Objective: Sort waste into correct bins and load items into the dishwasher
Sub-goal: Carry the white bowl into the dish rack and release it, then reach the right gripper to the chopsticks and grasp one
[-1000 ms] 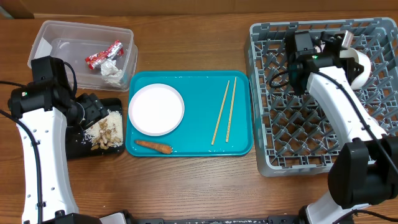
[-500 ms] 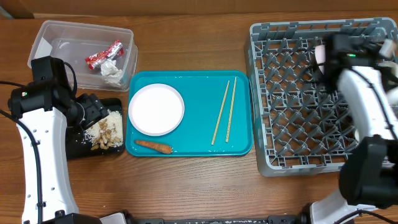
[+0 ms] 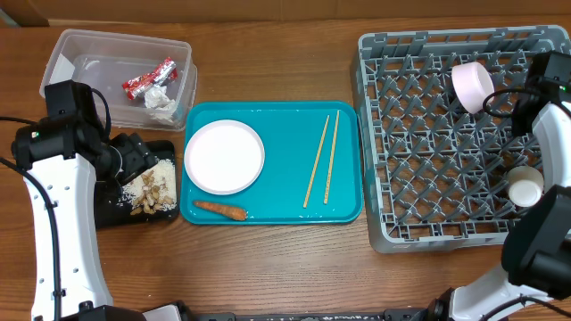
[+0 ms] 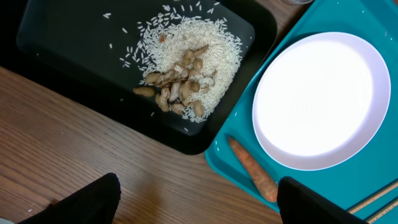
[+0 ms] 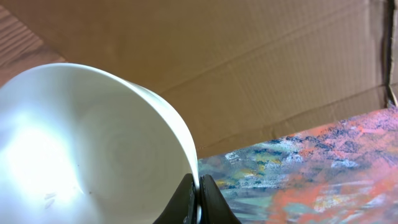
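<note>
left gripper (image 4: 199,194): released, fingertips (image 4: 93,202) spread wide, nothing between them. it hangs over the bare worktop (image 3: 268,267) at the near edge of the black tray (image 4: 56,50), beside the left edge of the teal tray (image 3: 285,160). the black tray carries the loose white rice (image 4: 186,50) in one heap, with the brownish food scraps (image 4: 177,90) lying on top of the heap; a few grains are scattered apart on the tray floor. the clear tub (image 3: 62,53) stands behind the black tray at the far left of the worktop and contains the red-and-silver foil wrapper (image 3: 149,78) and the crumpled white tissue (image 3: 161,102), the two touching. the teal tray lies between the black tray and the dish rack (image 3: 428,169). on it: the white plate (image 3: 224,156) at the left, the carrot piece (image 3: 220,209) just beside the plate's near rim, and the two chopsticks (image 3: 317,160) lying side by side, slightly slanted, at the right. right gripper (image 5: 198,190): clenched on the rim of the white bowl (image 3: 471,86), one finger inside the rim and one outside, as the right wrist view shows. the bowl is tipped on its side over the far right part of the dish rack; whether it touches the pegs cannot be told. the small white cup (image 3: 525,187) sits in the rack near its right edge, well apart from the bowl. brown cardboard (image 5: 249,62) fills the background of the right wrist view.
</note>
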